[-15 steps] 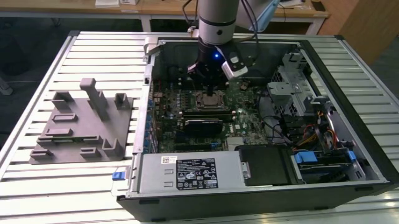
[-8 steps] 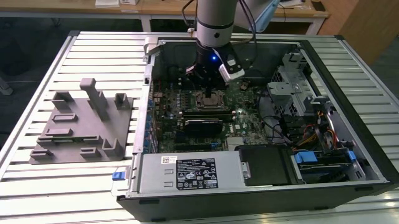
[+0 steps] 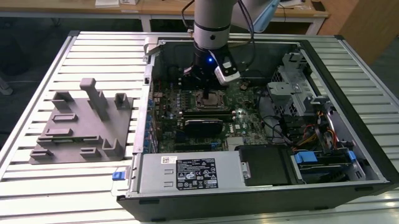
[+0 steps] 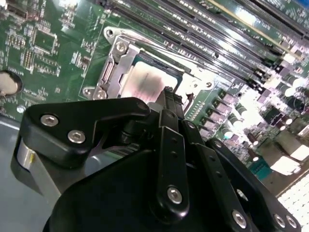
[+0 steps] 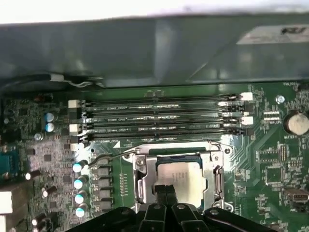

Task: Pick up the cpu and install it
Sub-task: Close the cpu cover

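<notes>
**Exterior view.** The arm [image 3: 210, 28] stands near vertical over the open case [image 3: 349, 154], wrist down. The pincer [image 3: 206, 91] points at the board [image 3: 249, 109], directly above the socket [image 3: 201, 103]. It is well apart from the grey fixture [image 3: 81, 126], which lies on the surface [image 3: 37, 186] at the exterior view's left. The pale square in the socket is taken to be the cpu [image 3: 216, 99].

**Second wrist view.** The cpu [image 4: 147, 82] lies flat inside the metal frame [image 4: 113, 63] of the socket. The pincer [image 4: 169, 93] is closed, finger against finger, with nothing between them. Its tip sits at the edge of the cpu. Contact or a small gap cannot be told.

**First wrist view.** The cpu [image 5: 186, 176] sits square in the frame [image 5: 140, 179], just beside the memory slots [image 5: 159, 116]. The pincer [image 5: 166, 189] enters over one edge of the chip, left of its centre line. Whether the frame is latched cannot be told.

**Step in hand.** Judged from the above, pick-up and transfer are done. The work stands at seating: the chip is in the socket and the pincer carries nothing.

**Requirement.** Seating calls for the cpu to lie level and square within the frame. Any force must be light and straight down, since a sideways push could skew the chip on its contacts.
</notes>
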### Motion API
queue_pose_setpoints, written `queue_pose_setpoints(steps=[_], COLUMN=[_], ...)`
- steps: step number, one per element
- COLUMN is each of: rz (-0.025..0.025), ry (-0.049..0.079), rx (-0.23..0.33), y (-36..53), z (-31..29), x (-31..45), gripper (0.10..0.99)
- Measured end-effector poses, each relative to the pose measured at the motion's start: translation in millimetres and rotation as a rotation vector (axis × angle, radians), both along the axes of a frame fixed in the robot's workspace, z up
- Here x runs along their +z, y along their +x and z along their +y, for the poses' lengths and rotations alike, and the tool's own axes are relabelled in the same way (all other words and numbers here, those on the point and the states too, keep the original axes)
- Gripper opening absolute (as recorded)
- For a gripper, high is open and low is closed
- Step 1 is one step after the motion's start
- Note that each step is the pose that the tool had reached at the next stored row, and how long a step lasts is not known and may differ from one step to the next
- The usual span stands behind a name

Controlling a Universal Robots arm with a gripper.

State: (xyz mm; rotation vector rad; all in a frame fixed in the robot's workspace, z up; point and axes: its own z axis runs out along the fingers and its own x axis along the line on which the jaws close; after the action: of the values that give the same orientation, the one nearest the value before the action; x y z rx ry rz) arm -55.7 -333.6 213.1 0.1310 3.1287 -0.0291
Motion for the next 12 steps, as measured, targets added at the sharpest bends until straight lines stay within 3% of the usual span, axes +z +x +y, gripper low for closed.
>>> queue_pose_setpoints(steps=[4, 8, 12], rz=[0.0001, 0.0, 0.0003], ry=[0.0, 0.0, 0.013], rx=[-0.042, -0.048, -0.048], y=[-0.6, -5.4, -6.6], z=[-0.1, 0.0, -1.0], x=[-1.6, -2.5, -3.8], gripper=[0.106, 0.106, 0.106])
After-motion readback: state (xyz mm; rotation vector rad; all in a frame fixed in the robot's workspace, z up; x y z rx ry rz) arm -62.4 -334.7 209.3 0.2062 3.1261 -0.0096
